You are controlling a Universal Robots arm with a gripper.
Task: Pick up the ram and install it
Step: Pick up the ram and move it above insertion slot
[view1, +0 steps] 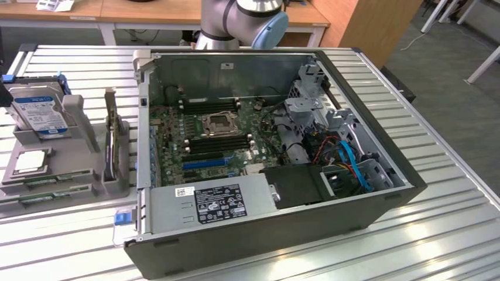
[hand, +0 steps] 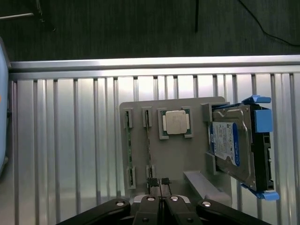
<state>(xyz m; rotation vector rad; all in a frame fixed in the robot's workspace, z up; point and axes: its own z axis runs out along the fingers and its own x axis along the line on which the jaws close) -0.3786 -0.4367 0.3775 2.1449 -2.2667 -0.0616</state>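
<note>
Two ram sticks, thin and green, stand on edge in slots of a grey holder (hand: 187,161) on the slatted table. One ram stick (hand: 149,145) lies in line with my gripper (hand: 158,183); the other ram stick (hand: 129,150) sits one slot over. My gripper hangs well above the holder, its dark fingers shut together with nothing between them. In the exterior view the ram sticks (view1: 39,182) rest at the holder's near end, at that view's left. The open computer case (view1: 312,228) shows its motherboard with black memory slots (view1: 219,143).
The holder also carries a square silver processor (hand: 176,123) and a blue-labelled hard drive (hand: 232,145) in a blue bracket. An upright card (view1: 113,146) stands in the holder, at its end nearest the case. The arm's base (view1: 234,23) rises behind the case.
</note>
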